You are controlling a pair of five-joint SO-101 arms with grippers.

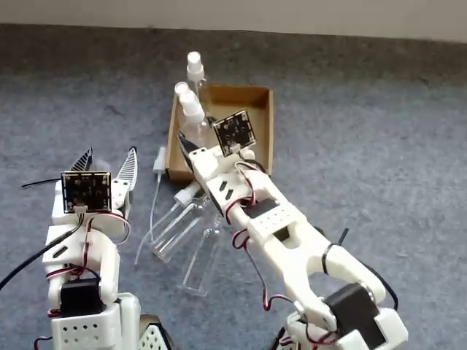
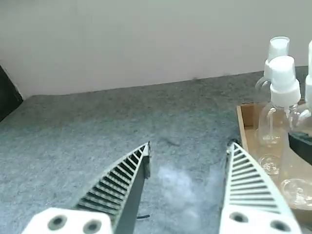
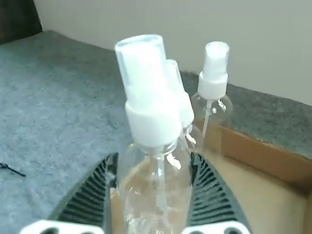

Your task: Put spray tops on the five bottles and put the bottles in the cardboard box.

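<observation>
One capped bottle [image 3: 148, 131] is gripped in the right claw [image 3: 153, 168] at the cardboard box [image 1: 259, 124], two more capped bottles [image 3: 210, 92] are seen just beyond it, and two uncapped bottles [image 1: 175, 222] with a loose spray top [image 1: 158, 162] are left between it and the wide-open, empty left claw [image 2: 187, 151].

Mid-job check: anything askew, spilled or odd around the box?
Nothing spilled or damaged. A loose spray top lies on the carpet beside the cardboard box, and clear bottles lie on their sides near it. The right gripper holds a capped bottle at the box.
</observation>
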